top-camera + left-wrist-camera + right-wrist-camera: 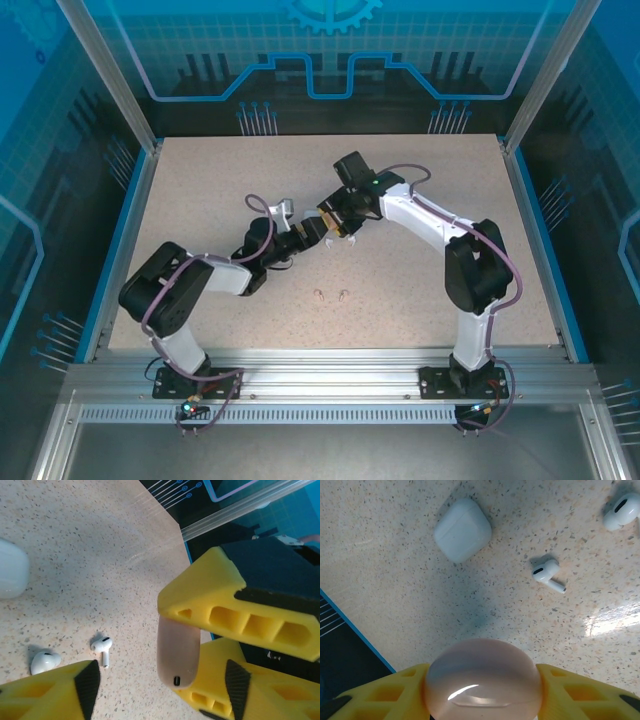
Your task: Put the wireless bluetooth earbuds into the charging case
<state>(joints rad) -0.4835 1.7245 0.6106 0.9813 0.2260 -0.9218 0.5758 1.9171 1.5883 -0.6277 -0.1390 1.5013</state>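
My right fingers clamped the pink case; my left fingers stood apart around it, one pad close, not gripping. Squeeze off-centre, I judged, and that slick shell could twist loose. White earbuds lay on the table below, clear of both.

Pinkish case, white earbuds

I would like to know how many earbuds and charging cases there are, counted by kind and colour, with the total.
White earbuds: 2
Pinkish-tan earbuds: 2
White case: 1
Pink case: 1
Total: 6
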